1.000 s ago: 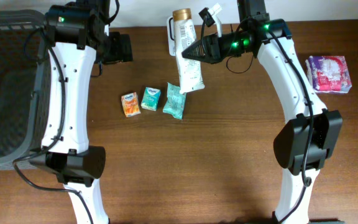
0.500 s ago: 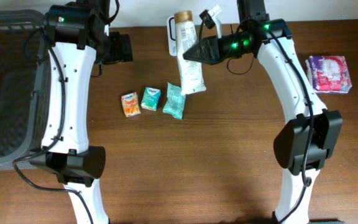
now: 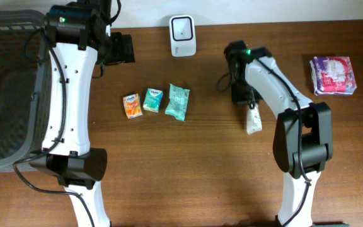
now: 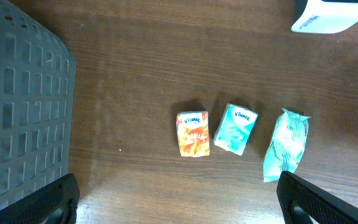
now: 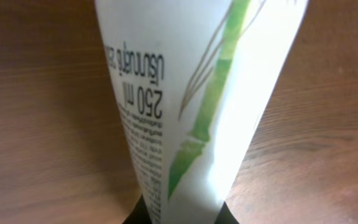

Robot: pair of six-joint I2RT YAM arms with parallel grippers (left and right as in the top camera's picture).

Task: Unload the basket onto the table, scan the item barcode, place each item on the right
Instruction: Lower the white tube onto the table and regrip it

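Note:
The item is a white tube with a green bamboo print and "250 ml" text. My right gripper is shut on its crimped end. From above, the tube hangs low over the table right of centre, below my right gripper. The white barcode scanner stands at the back edge, well to the left of the tube. My left gripper hovers at the back left; in its wrist view its black fingertips stand wide open with nothing between them.
An orange tissue pack, a teal pack and a teal sachet lie in a row left of centre. A grey basket fills the left side. A purple package lies at the far right.
My right arm has swung the tube away from in front of the scanner, forward and right, down toward the table. The left arm has not moved.

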